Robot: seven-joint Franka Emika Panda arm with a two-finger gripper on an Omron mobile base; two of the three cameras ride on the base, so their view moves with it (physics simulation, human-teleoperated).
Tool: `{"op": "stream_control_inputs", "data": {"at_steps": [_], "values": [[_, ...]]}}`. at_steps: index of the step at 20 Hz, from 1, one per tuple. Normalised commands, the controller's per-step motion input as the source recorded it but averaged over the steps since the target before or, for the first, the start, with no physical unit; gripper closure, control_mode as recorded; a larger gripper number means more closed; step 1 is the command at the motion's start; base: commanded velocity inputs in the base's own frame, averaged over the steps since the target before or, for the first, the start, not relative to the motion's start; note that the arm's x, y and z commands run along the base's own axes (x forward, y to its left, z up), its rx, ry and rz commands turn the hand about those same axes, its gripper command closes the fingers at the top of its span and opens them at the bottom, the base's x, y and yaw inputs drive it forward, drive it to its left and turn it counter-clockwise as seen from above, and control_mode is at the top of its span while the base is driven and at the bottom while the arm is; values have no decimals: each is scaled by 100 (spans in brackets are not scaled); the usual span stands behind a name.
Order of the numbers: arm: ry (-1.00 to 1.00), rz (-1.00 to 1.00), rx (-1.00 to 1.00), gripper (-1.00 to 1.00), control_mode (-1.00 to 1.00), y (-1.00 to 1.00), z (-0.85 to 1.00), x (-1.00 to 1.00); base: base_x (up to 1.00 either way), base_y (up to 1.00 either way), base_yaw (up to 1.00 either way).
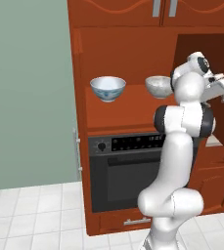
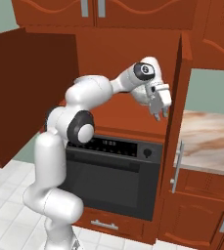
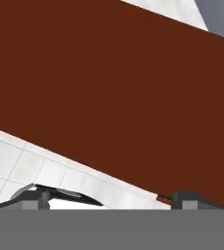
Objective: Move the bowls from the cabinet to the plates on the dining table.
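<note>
The gripper [image 2: 158,115] is hanging with jaws apart, the speckled bowl [image 1: 157,87] sitting at its nine o'clock

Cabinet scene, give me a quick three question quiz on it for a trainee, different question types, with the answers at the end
1. True or false: both cabinet doors stand open.
2. Which bowl sits further left in the left base view? A) white and blue bowl B) grey speckled bowl
3. Fill in: the gripper is ____ and holds nothing.

Key: 1 true. 2 A. 3 open.
</note>
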Motion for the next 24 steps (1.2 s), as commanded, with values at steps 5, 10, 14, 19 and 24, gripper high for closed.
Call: {"op": "stream_control_inputs", "data": {"at_steps": [5, 10, 14, 19, 24], "values": [[-20, 17, 6, -100, -100, 45, -17, -35, 0, 0, 0], [-15, 17, 2, -100, -100, 64, -17, -32, 0, 0, 0], [-15, 15, 0, -100, -100, 74, -20, -34, 0, 0, 0], [-15, 22, 13, -100, -100, 33, -9, -13, 0, 0, 0], [-14, 16, 10, -100, -100, -3, -1, 0, 0, 0, 0]]}}
